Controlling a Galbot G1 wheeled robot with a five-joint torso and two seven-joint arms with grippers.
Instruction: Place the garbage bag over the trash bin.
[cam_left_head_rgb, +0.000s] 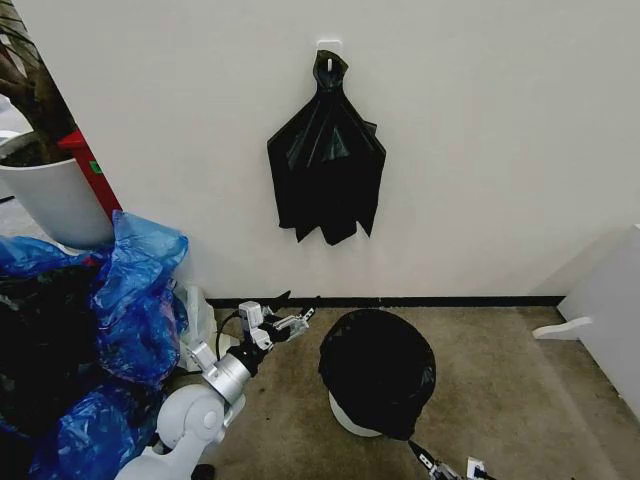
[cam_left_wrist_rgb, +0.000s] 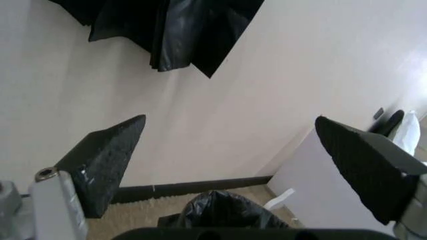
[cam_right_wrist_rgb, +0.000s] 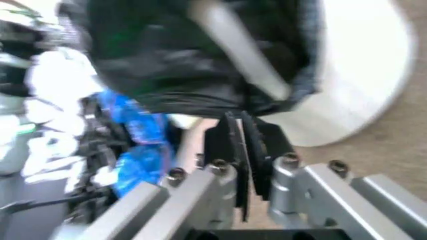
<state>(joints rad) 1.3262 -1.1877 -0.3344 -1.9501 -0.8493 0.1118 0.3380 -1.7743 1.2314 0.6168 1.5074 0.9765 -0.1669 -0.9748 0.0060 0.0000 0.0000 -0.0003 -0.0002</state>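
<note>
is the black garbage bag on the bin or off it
On: the garbage bag is spread over the trash bin, draping its sides; only the pale base shows.

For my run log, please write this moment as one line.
garbage bag: draped over trash bin | left pincer: open, beside bin, empty | right pincer: shut, at bag's near edge

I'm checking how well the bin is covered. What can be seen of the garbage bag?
The garbage bag is thin, glossy black plastic, crinkled and draped over the trash bin, hiding its mouth and most of its wall; a cream strip shows at the base. The right tool, fingers shut, sits at the bag's lower edge.
</note>
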